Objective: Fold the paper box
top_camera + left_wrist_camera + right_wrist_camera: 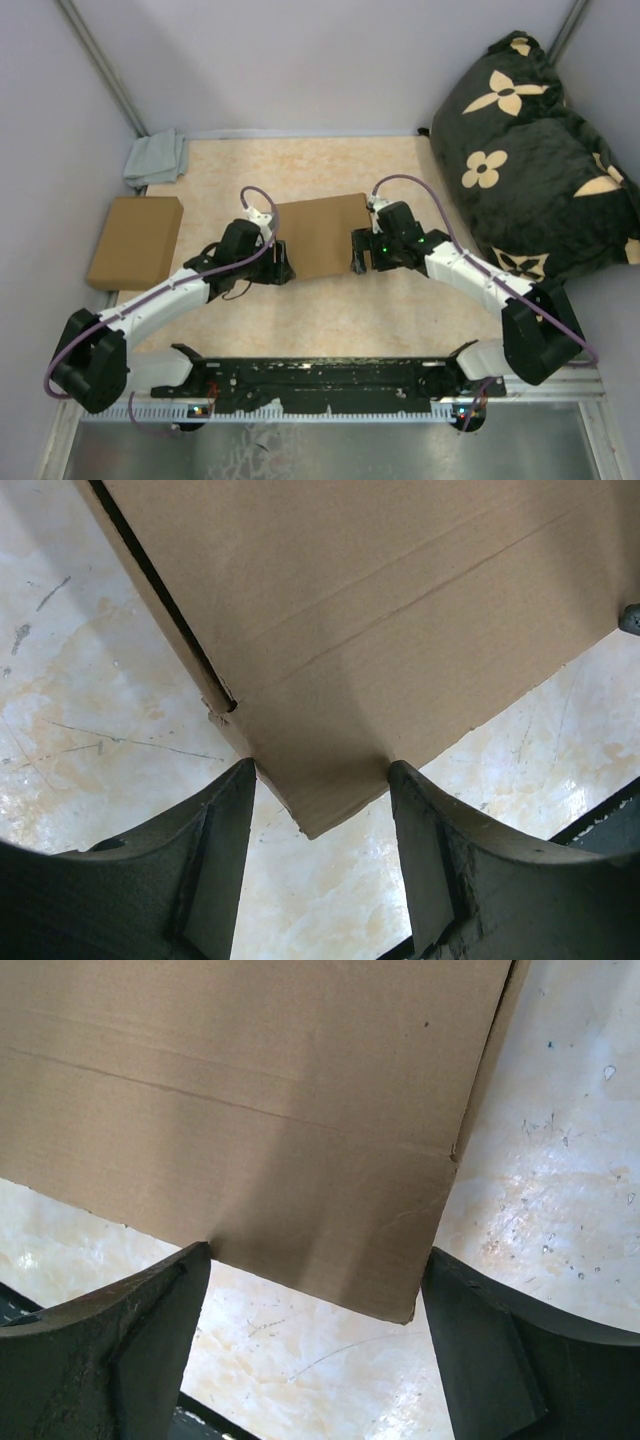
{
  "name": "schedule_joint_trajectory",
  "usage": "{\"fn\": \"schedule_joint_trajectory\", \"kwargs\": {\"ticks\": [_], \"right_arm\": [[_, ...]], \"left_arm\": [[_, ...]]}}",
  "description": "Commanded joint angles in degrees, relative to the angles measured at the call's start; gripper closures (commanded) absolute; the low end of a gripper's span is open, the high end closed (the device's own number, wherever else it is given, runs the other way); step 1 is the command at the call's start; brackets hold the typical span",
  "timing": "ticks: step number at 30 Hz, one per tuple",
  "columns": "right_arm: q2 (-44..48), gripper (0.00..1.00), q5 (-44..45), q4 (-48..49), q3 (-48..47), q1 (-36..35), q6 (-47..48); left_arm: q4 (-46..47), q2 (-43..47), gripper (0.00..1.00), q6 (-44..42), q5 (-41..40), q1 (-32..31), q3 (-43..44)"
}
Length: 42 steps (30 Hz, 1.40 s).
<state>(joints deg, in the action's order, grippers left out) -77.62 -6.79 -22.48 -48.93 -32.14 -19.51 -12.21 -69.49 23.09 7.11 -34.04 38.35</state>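
paper box (320, 235) lies flat, creased brown cardboard.

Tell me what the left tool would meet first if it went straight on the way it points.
The paper box: its corner lies between the open fingers of the left tool, though depth is unclear.

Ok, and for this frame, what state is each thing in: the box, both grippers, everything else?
paper box: lying on the table, top panel down, crease lines showing.
left gripper: open, straddling the box's near-left corner.
right gripper: open, straddling its near-right corner.
plain cardboard box: closed, flat at the table's left.
grey cloth: crumpled, far-left corner.
black cushion: slumped at the table's right.
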Motion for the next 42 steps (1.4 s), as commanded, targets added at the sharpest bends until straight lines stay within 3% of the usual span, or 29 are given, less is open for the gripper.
{"fn": "schedule_joint_trajectory", "kwargs": {"ticks": [1,21,32,42], "right_arm": [[2.2,0.15,-1.0,0.0,-3.2,-0.6,0.4],[0.3,0.15,2.1,0.3,-3.1,-0.6,1.1],[-1.2,0.17,3.9,8.4,1.5,-0.6,0.0],[0.0,0.18,5.4,7.7,3.9,-0.6,-0.6]], "left_arm": [[0.2,0.3,0.38,1.0,1.9,-0.5,1.1],[0.4,-1.8,0.39,1.1,0.8,-0.5,0.8],[1.2,-3.8,0.39,0.7,0.0,-0.5,1.6],[0.2,-3.4,0.39,0.5,-0.8,-0.6,1.9]]}}
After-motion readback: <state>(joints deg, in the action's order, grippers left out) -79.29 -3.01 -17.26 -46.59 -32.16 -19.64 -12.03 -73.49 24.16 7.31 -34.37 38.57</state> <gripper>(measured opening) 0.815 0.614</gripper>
